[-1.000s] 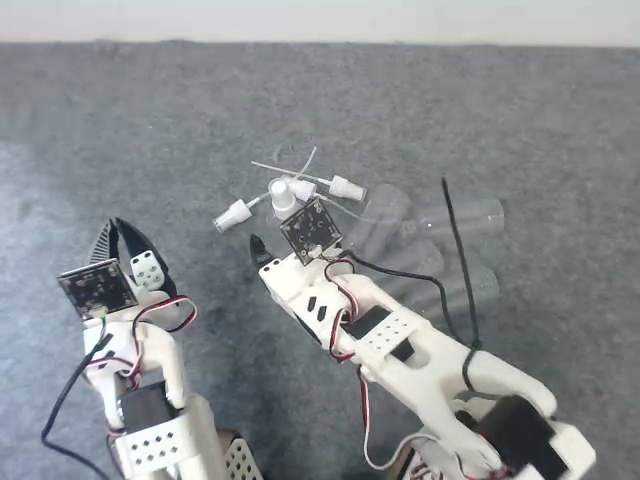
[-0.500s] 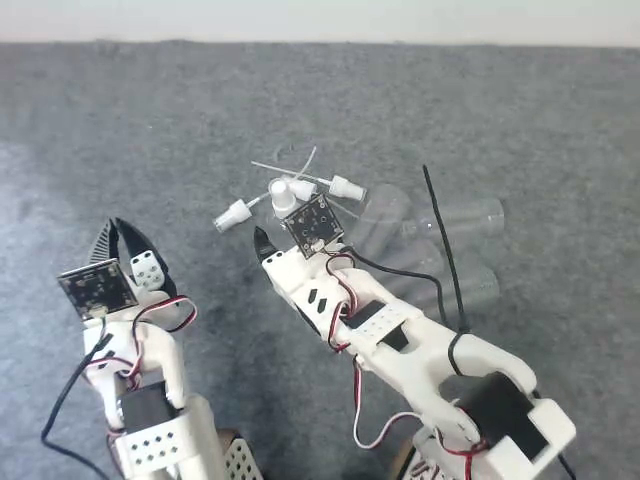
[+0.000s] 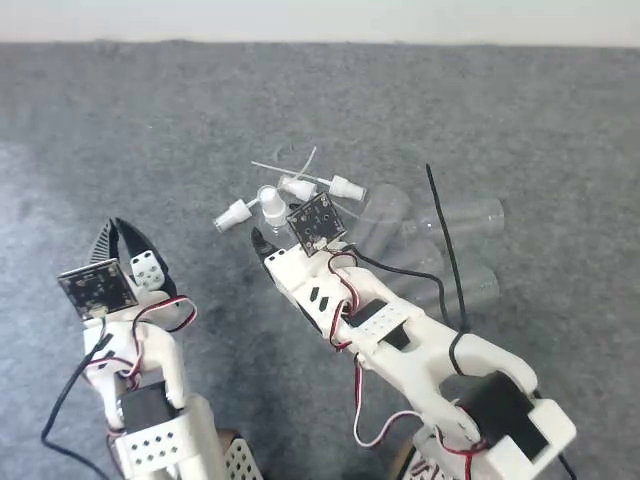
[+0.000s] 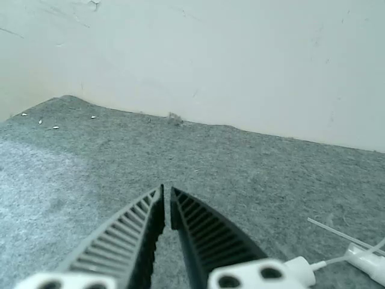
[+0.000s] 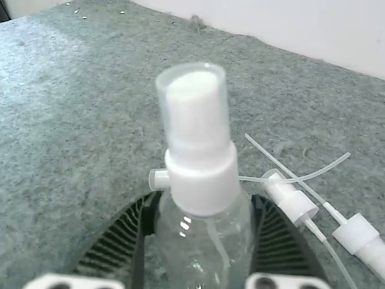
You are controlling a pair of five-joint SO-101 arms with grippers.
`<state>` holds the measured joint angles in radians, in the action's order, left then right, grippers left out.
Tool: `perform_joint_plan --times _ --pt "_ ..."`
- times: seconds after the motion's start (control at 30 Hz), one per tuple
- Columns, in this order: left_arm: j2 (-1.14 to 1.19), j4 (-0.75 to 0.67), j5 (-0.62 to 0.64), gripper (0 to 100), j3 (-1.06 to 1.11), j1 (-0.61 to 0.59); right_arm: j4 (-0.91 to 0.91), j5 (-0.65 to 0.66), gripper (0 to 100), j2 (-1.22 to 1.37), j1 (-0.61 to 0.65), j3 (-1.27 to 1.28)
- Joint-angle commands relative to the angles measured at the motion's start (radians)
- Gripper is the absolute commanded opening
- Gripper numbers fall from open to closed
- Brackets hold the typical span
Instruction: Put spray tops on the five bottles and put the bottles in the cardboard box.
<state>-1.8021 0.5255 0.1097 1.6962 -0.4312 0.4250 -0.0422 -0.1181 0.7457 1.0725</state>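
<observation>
Clear capped bottle (image 5: pixel 198 150) in right claw (image 5: pixel 203 203)

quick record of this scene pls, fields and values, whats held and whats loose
right gripper: shut on capped bottle
left gripper: shut, holding nothing, above the grey mat
loose spray tops: three, lying on the mat near the held bottle
other bottles: clear, lying on their sides beside the right arm
</observation>
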Motion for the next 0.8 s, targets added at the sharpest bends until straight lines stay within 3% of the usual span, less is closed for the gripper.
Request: perform_joint_plan --times 0.0,0.2,0.77 --pt "-0.014 0.006 -0.008 1 -0.012 -0.006 0.018 0.0 11.3 -0.028 -0.005 -0.055" --pt "-0.014 0.006 -0.008 1 -0.012 -0.006 -0.012 0.0 11.3 -0.188 -0.041 0.002" --pt "-0.014 0.006 -0.008 1 -0.012 -0.005 -0.452 -0.006 11.3 -0.664 -0.225 0.005"
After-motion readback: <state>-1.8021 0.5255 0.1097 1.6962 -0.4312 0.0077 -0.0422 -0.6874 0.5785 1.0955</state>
